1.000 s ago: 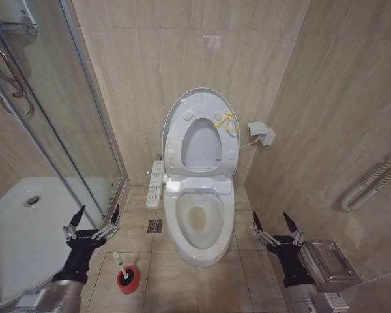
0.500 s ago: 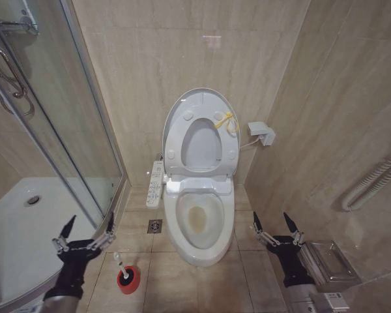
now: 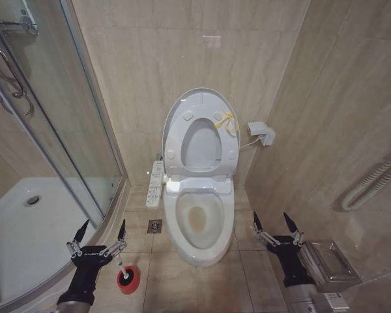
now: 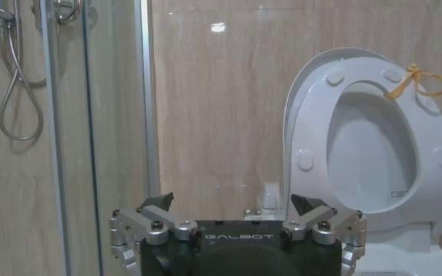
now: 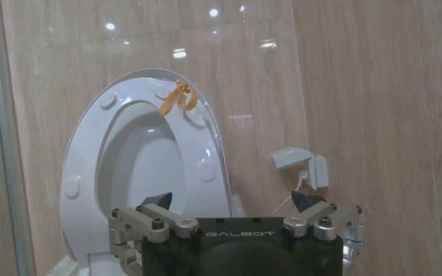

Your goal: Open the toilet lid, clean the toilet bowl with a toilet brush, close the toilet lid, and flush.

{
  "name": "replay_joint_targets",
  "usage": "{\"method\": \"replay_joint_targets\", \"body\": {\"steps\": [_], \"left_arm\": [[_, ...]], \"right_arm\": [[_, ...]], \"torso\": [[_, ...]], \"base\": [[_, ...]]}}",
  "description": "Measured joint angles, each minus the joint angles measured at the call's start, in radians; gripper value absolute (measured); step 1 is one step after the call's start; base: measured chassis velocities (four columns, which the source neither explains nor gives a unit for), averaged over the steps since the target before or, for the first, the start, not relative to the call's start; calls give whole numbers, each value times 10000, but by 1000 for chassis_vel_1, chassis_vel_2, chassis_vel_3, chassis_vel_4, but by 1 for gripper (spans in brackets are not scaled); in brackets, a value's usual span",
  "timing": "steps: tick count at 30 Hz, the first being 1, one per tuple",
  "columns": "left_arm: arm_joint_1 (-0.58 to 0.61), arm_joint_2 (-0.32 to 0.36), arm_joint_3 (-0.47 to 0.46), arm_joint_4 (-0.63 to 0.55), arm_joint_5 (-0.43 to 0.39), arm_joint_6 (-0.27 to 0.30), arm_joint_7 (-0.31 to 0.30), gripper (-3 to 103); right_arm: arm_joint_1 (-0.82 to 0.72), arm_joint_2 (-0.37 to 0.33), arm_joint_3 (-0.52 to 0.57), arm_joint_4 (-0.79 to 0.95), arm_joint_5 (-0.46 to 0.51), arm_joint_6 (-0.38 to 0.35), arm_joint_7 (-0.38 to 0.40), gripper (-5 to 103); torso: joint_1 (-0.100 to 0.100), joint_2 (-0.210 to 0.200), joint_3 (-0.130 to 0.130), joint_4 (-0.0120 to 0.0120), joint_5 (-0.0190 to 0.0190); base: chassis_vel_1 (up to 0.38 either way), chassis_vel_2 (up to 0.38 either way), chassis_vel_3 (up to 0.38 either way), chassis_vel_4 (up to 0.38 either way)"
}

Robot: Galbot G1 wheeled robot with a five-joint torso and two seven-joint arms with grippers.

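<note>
The toilet lid [image 3: 190,98] stands upright against the wall, with the ring seat and its yellow tie [image 3: 225,120] raised against it. Below lies the toilet bowl [image 3: 199,222], brown-stained inside. The toilet brush [image 3: 119,261] stands in its red holder [image 3: 128,279] on the floor left of the bowl. My left gripper [image 3: 103,229] is open, its fingertips just above and left of the brush handle, not touching it. My right gripper [image 3: 272,223] hangs open right of the bowl. The wrist views show the left gripper [image 4: 232,201] and the right gripper [image 5: 232,198] open before the lid [image 4: 301,92] [image 5: 79,149].
A curved glass shower screen [image 3: 58,130] and white tray [image 3: 19,235] close off the left. A control panel [image 3: 155,184] hangs beside the bowl, with a floor drain [image 3: 155,226] below. A metal box [image 3: 329,261] and a hose [image 3: 371,186] sit along the right wall.
My left gripper has dropped and shifted right, ending close above the brush handle. The right gripper, lid and brush have not moved.
</note>
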Motion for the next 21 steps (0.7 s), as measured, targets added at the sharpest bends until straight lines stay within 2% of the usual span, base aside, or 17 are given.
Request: {"method": "replay_joint_targets", "body": {"steps": [10,21], "left_arm": [[-58,-29,461,95,79,26,-545,100],[-65,-24,462,99,66,34,-570,100]], "right_arm": [[0,0,0,0,0,0,0,100],[0,0,0,0,0,0,0,100]], "torso": [[0,0,0,0,0],[0,0,0,0,0]], "base": [[0,0,0,0],[0,0,0,0]]}}
